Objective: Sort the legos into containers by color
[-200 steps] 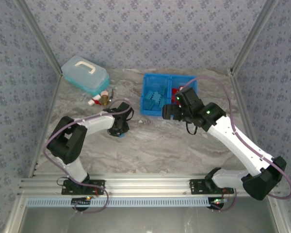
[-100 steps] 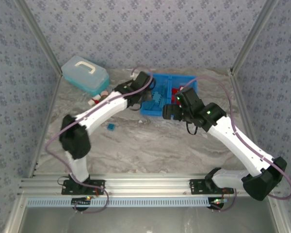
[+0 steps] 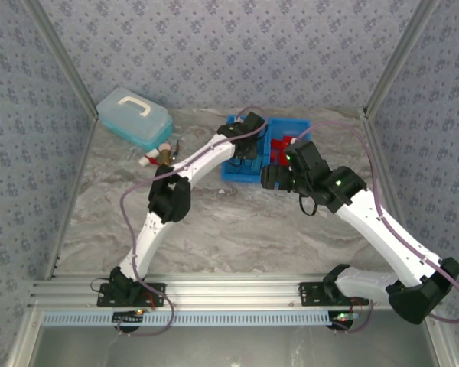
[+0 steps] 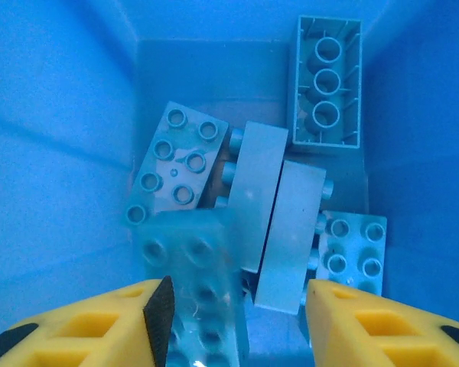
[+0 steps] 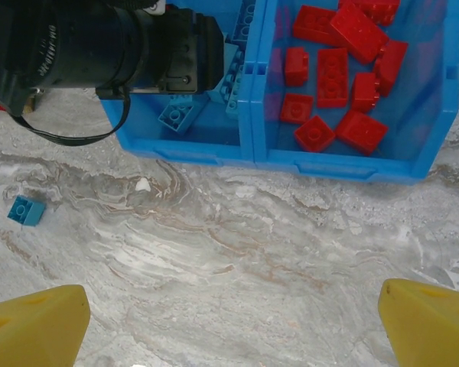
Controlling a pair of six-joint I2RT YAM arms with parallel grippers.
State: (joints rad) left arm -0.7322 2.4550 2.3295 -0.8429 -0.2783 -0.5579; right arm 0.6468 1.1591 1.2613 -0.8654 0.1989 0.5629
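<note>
The bright blue bin (image 3: 231,174) stands at the back centre with two compartments. My left gripper (image 4: 237,317) hangs open inside the left compartment (image 4: 53,153), above several blue bricks (image 4: 264,199). A blurred blue brick (image 4: 195,290) is loose by its left finger, not pinched. In the top view the left gripper (image 3: 249,149) is over that compartment. Several red bricks (image 5: 333,76) lie in the right compartment. My right gripper (image 5: 233,321) is open over bare table in front of the bin (image 5: 291,164). One small blue brick (image 5: 26,209) lies on the table to the left.
A pale blue lidded box (image 3: 134,117) with a white handle sits at the back left, with small red-white and brass items (image 3: 157,158) beside it. The left arm's black wrist (image 5: 99,46) reaches over the bin's left half. Patterned walls enclose the marble table.
The left arm swung from the table's left-middle up to the bin's left compartment and its jaws opened, letting a blue brick drop. The right arm shifted slightly.
</note>
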